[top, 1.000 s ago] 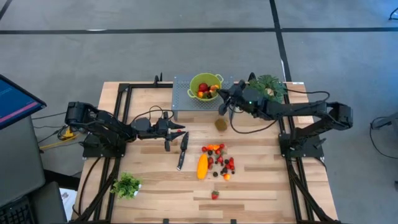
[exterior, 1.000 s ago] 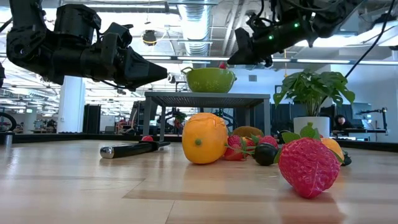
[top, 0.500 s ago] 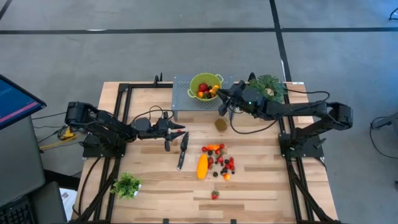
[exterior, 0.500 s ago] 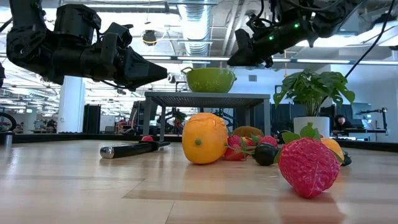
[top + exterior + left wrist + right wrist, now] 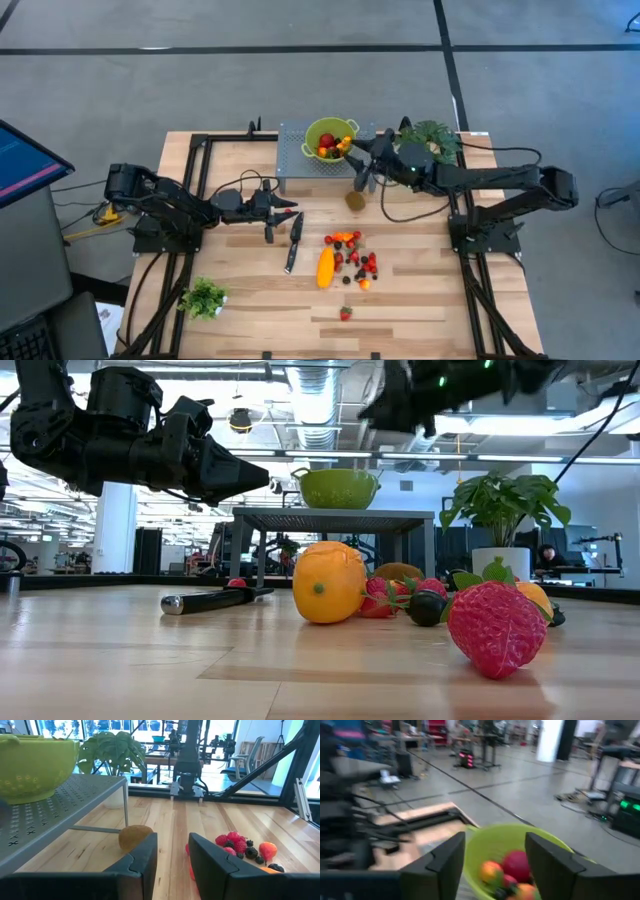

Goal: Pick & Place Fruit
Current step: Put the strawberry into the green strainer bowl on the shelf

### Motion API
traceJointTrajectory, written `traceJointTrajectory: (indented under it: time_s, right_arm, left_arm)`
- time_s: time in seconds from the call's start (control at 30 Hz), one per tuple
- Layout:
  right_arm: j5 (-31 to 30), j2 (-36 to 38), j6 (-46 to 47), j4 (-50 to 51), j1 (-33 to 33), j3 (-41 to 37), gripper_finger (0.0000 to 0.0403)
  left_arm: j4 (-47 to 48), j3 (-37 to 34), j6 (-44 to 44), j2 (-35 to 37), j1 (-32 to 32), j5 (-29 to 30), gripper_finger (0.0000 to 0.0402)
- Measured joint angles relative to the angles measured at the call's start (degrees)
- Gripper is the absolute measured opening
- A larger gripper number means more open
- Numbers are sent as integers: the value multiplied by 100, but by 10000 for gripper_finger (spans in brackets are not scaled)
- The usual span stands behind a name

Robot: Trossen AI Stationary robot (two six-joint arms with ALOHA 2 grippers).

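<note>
Now that the right gripper (image 5: 352, 148) is spreading its fingers wide and empty over the green bowl (image 5: 330, 137), it's looking like a drop-off, while the remaining fruit pile (image 5: 352, 258) is sitting mid-table and the left gripper (image 5: 283, 212) is hovering narrow, holding nothing.

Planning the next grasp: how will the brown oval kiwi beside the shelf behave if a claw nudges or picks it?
The brown oval kiwi lies alone on flat wood, so a nudge would probably roll it. Its rounded shape may slip from narrow fingers. As a toy, it is likely light and rigid.
</note>
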State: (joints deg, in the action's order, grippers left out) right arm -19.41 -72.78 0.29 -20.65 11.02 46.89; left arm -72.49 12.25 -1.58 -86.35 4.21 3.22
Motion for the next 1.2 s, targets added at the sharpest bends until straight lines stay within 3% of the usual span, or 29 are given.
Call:
traceJointTrajectory:
  time_s: [0.17,0.43,0.7,1.2]
  right_arm:
    - [-6,343,-234,556,-754,281,234]
    - [-401,552,189,1841,-1985,394,212]
    - [-617,241,1689,3170,-3069,394,185]
    - [-596,-935,3976,3786,-4267,394,164]
  left_arm:
    - [-2,-1,0,0,-2,4,106]
    - [-1,0,1,-1,-1,24,106]
    - [-2,0,0,0,0,22,106]
    - [0,0,1,-2,-2,15,106]
